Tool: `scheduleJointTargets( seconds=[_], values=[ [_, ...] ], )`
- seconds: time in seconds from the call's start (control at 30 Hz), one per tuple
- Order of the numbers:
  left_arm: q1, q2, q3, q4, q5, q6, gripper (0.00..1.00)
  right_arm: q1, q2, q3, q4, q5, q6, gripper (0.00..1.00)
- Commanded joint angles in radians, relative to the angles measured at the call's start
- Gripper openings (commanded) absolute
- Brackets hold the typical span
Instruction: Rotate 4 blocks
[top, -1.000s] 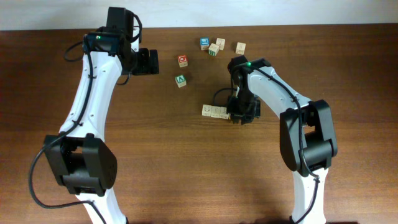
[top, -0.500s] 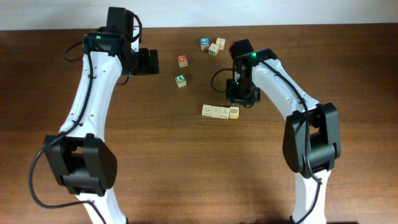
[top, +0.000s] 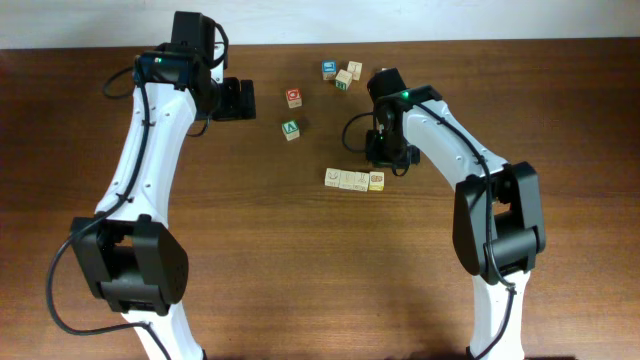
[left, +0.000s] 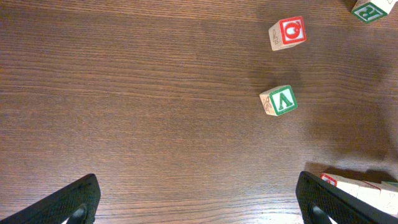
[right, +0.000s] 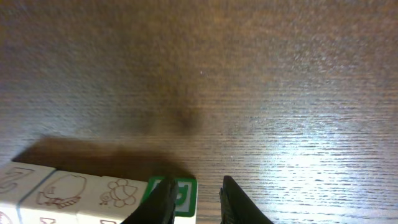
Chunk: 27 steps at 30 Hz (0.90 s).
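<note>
Four blocks (top: 348, 179) in side-to-side row; left fingers (left: 74, 199) wide, right fingers (right: 163, 199) narrow, empty.

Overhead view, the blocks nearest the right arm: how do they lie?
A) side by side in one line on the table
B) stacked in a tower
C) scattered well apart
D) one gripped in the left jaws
A: the row of blocks lies flat on the table near the right gripper, and the right wrist view shows them edge to edge, none stacked.
</note>
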Motion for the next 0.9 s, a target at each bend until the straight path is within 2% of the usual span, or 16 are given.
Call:
scheduleJointTargets(
  seconds=[0.0,0.27,0.3,0.33,0.47,0.57,0.6,0.67,0.87],
  values=[
    [-0.004,0.007,0.021,0.001,0.011,0.013,0.99,0.001,0.015,-0.031,-0.005,-0.010,-0.021,0.25],
    [-0.004,0.007,0.021,0.002,0.011,0.013,0.99,0.000,0.015,-0.029,0.004,-0.013,-0.021,0.26],
    [-0.004,0.007,0.021,0.002,0.011,0.013,0.99,-0.008,0.012,-0.009,-0.001,-0.013,-0.018,0.31],
    [-0.004,0.007,0.021,0.002,0.011,0.013,0.99,-0.024,0.004,0.033,-0.030,-0.014,0.000,0.31],
    [-0.005,0.031,0.021,0.002,0.090,0.013,0.87,-0.151,-0.048,0.262,-0.283,-0.133,0.016,0.31],
    [-0.021,0.108,0.021,0.002,0.152,0.013,0.75,-0.220,-0.045,0.191,-0.371,-0.232,-0.101,0.31],
    [-0.031,0.129,0.021,0.002,0.162,0.013,0.68,-0.226,-0.045,0.142,-0.367,-0.289,-0.130,0.30],
    [-0.055,0.162,0.021,0.006,0.165,0.014,0.63,-0.215,-0.044,0.035,-0.293,-0.354,-0.133,0.21],
    [-0.080,0.181,0.021,0.029,0.165,0.014,0.69,-0.162,-0.042,-0.142,-0.039,-0.373,-0.024,0.09]
  ],
)
